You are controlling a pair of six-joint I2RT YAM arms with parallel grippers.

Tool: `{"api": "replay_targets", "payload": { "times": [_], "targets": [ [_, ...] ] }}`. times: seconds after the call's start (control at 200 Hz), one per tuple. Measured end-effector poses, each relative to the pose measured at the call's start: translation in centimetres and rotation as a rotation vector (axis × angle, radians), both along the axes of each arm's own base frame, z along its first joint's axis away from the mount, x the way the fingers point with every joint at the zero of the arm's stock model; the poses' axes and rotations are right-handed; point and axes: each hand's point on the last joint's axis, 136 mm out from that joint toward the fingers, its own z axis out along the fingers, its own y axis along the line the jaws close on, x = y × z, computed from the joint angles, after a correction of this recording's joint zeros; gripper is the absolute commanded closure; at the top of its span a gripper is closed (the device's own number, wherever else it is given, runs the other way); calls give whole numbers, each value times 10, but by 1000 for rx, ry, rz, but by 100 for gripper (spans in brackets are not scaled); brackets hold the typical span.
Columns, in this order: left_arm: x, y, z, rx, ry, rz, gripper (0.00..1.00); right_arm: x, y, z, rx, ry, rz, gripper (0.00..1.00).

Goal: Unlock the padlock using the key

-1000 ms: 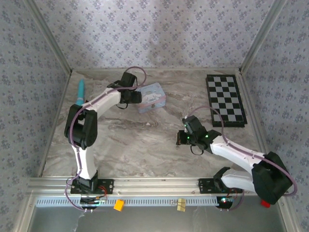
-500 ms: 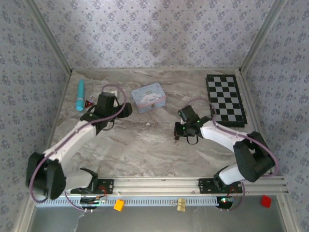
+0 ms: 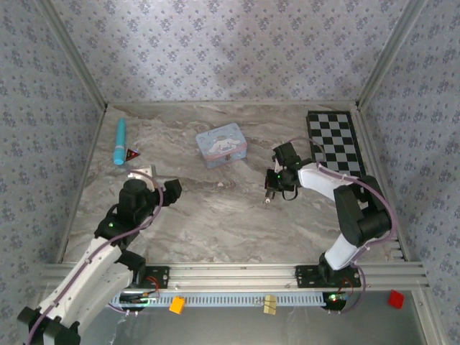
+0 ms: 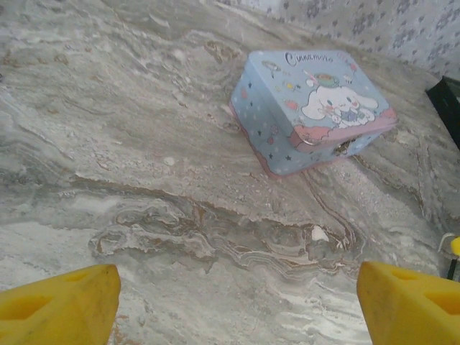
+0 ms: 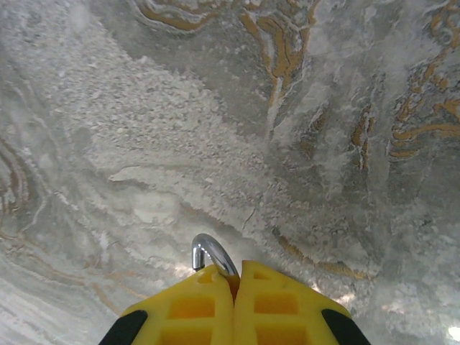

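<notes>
My right gripper (image 3: 272, 188) is shut and hangs just above the marble right of centre. In the right wrist view a curved silver shackle (image 5: 209, 249) sticks out from between its closed yellow fingertips (image 5: 201, 302). The padlock's black body is hidden inside the grip. A small pale tip (image 3: 267, 200) shows under the gripper from above. I cannot make out the key. My left gripper (image 3: 162, 188) is open and holds nothing over bare marble at the near left. Its yellow fingertips (image 4: 61, 305) sit wide apart at the bottom corners of the left wrist view.
A light-blue cartoon tin (image 3: 222, 144) (image 4: 309, 111) stands at the back centre, ahead of the left gripper. A black-and-white chessboard (image 3: 336, 149) lies at the back right. A teal cylinder (image 3: 119, 140) and a small red triangle (image 3: 132, 154) lie at the back left.
The left arm has pulled back from the tin toward the near left. The right gripper, still shut, has moved away from me, toward the chessboard.
</notes>
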Motion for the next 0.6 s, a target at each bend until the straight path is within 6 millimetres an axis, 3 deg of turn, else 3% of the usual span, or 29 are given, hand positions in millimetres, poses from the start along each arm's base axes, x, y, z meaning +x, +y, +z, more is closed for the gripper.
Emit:
{"api": "replay_targets", "payload": {
  "times": [0.305,0.48,0.6],
  "targets": [
    [-3,15,-1,18,-40,58,8,2,2,-8,6,15,16,100],
    [-2,18,-1,25,-43,76,6,3,2,-8,2,10,25,85],
    [-2,22,-1,31,-46,92,3,3,1,-8,-11,4,28,68]
  ]
}}
